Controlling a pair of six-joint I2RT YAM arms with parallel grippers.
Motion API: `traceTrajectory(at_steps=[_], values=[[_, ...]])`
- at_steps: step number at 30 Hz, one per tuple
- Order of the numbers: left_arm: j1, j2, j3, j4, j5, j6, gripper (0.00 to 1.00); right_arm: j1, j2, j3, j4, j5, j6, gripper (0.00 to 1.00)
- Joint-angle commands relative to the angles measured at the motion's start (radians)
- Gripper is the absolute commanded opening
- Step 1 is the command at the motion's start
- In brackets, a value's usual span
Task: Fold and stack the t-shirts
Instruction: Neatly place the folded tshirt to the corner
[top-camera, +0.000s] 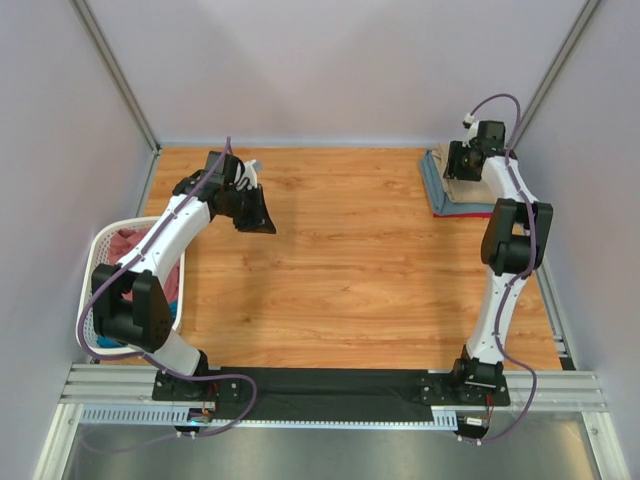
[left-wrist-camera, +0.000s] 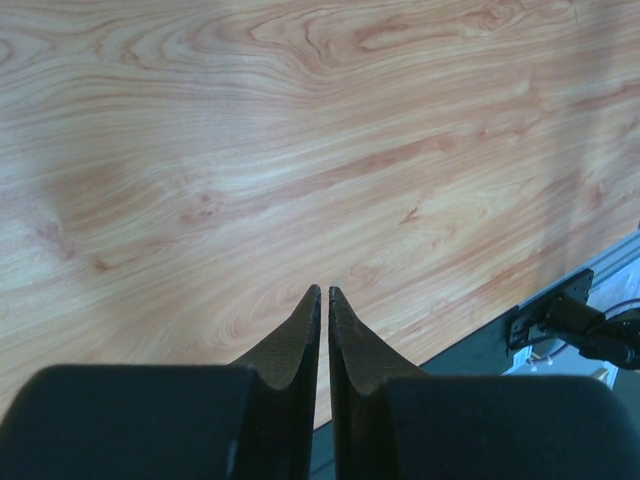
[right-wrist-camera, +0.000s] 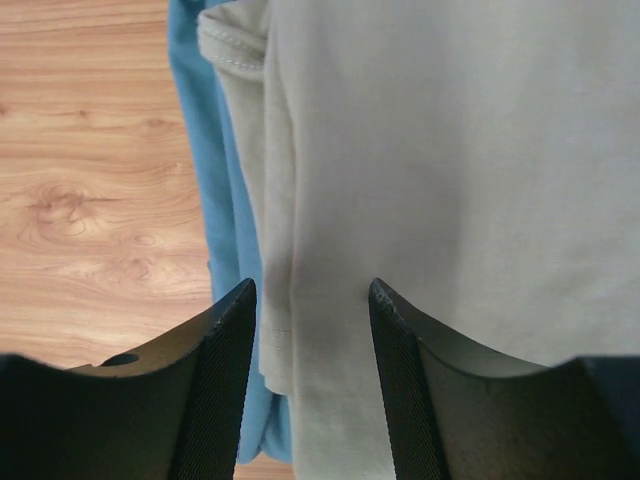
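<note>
A folded tan t-shirt (right-wrist-camera: 450, 150) lies on top of a stack at the table's back right, over a blue t-shirt (right-wrist-camera: 210, 200); a red edge (top-camera: 468, 212) shows under them. My right gripper (right-wrist-camera: 312, 290) hovers just above the tan shirt (top-camera: 462, 192), jaws apart, no cloth pinched between them. My left gripper (left-wrist-camera: 324, 290) is shut on nothing, over bare wood at the left middle of the table (top-camera: 262, 215). More t-shirts, one dusty pink (top-camera: 128, 243) and one teal (top-camera: 173, 285), lie crumpled in the basket.
A white slatted laundry basket (top-camera: 103, 238) stands at the table's left edge beside the left arm. Grey walls close in the left, back and right sides. A black mat (top-camera: 330, 385) and metal rail run along the near edge.
</note>
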Motion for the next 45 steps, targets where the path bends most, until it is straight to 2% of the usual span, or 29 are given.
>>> traceTrajectory(at_steps=[1, 9, 14, 15, 19, 33, 34, 35, 36, 40, 44, 45], values=[[-0.005, -0.026, 0.0, 0.017, 0.023, -0.006, 0.13, 0.018, 0.012, 0.008, 0.007, 0.019, -0.036, 0.5], [-0.005, -0.027, -0.004, 0.019, 0.023, -0.009, 0.13, 0.035, 0.039, 0.025, -0.009, 0.09, -0.062, 0.47], [-0.005, -0.027, -0.004, 0.022, 0.023, -0.012, 0.13, 0.056, 0.072, 0.057, -0.035, 0.113, -0.076, 0.4], [-0.005, -0.027, -0.006, 0.023, 0.023, -0.013, 0.13, 0.062, 0.075, 0.067, -0.041, 0.119, -0.08, 0.37], [-0.005, -0.024, -0.003, 0.026, 0.028, -0.016, 0.13, 0.081, 0.065, 0.068, -0.033, 0.121, -0.085, 0.01], [-0.005, -0.024, -0.009, 0.043, 0.054, -0.029, 0.13, 0.104, -0.049, 0.002, -0.042, 0.099, -0.083, 0.0], [-0.005, -0.024, -0.009, 0.045, 0.054, -0.027, 0.13, 0.104, -0.046, 0.005, -0.056, 0.131, -0.083, 0.04], [-0.005, -0.024, -0.007, 0.045, 0.052, -0.029, 0.13, 0.104, -0.044, 0.011, -0.07, 0.148, -0.079, 0.11], [-0.005, -0.024, -0.007, 0.045, 0.052, -0.029, 0.13, 0.102, -0.047, 0.012, -0.094, 0.159, -0.066, 0.29], [-0.008, -0.03, -0.007, 0.043, 0.049, -0.027, 0.13, 0.102, -0.119, 0.006, -0.133, 0.155, -0.034, 0.53], [-0.015, -0.064, 0.014, 0.028, 0.051, -0.023, 0.15, 0.114, -0.243, -0.012, -0.213, 0.07, 0.067, 0.67], [-0.017, -0.091, 0.017, 0.029, 0.057, -0.023, 0.15, 0.122, -0.317, -0.073, -0.236, 0.061, 0.091, 0.69]])
